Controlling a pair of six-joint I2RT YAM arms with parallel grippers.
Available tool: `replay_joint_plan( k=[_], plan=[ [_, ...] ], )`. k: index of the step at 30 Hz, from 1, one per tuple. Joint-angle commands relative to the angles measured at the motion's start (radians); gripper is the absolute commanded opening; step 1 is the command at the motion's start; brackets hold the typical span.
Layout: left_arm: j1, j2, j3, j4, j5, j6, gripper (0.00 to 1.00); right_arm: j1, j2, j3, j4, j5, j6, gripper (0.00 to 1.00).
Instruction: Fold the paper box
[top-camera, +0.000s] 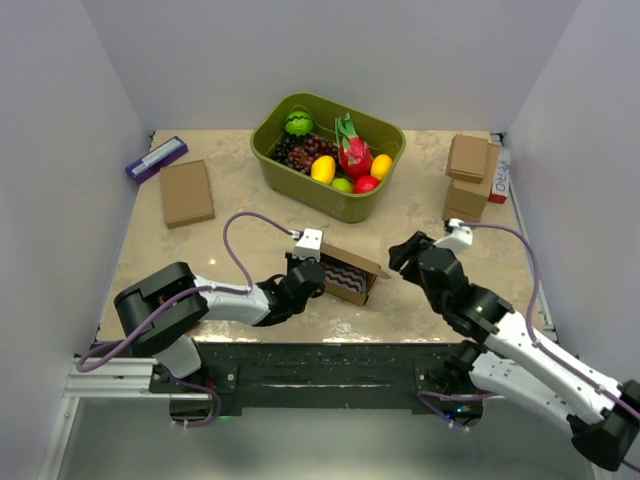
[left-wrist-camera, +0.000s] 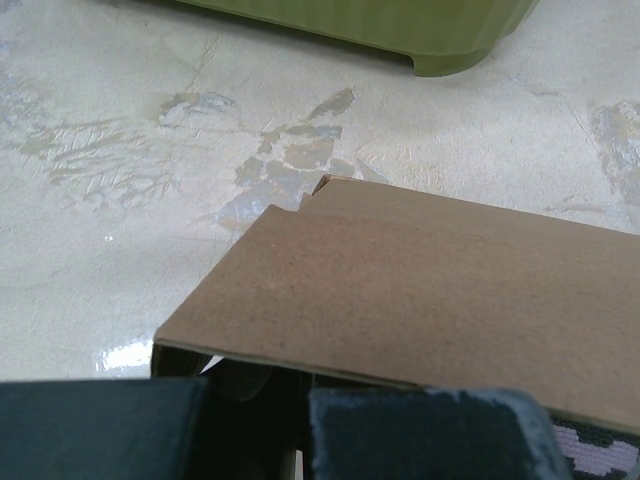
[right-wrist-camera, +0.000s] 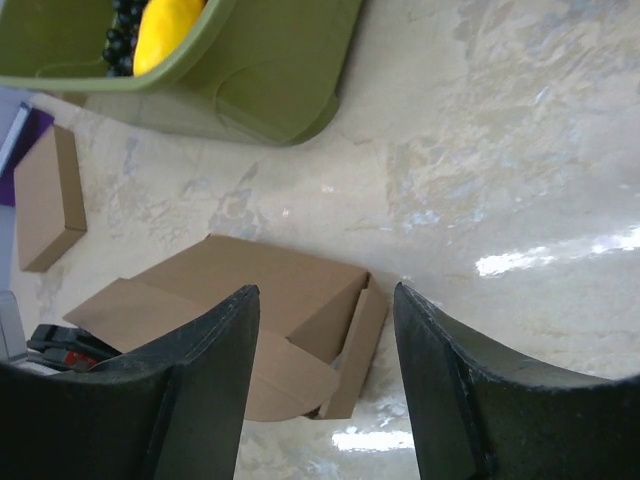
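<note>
Half-folded box (top-camera: 350, 272), lid not yet shut; left end effector (top-camera: 307, 275) closed at its edge, right end effector (top-camera: 402, 252) open, empty

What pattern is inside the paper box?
Dark and white wavy stripes line the inside of the paper box. The top camera shows it best.

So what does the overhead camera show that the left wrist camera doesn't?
Only overhead: the left arm, the right arm, the fruit in the green bin, a flat brown box and stacked small boxes. Only left wrist: the paper box's notched flap edge close up, and the left hand's dark fingers. Both: the paper box, the green bin and the table.
</note>
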Motion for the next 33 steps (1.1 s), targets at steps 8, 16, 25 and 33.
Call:
replay_joint_plan(
  k=[8,16,25,33],
  plan=[
    [-0.010,0.024,-0.029,-0.137,0.026,0.038,0.10,0.142,0.316,0.102,0.345,-0.101,-0.021,0.59],
    [-0.018,-0.068,-0.049,-0.193,0.023,0.038,0.41,0.229,0.451,0.003,0.419,-0.083,0.068,0.59],
    [-0.018,-0.244,-0.095,-0.246,0.083,0.054,0.67,0.245,0.600,0.024,0.430,-0.052,0.093,0.58],
    [-0.018,-0.358,-0.089,-0.372,0.146,0.029,0.78,0.249,0.650,0.032,0.439,-0.048,0.102,0.58]
  ],
)
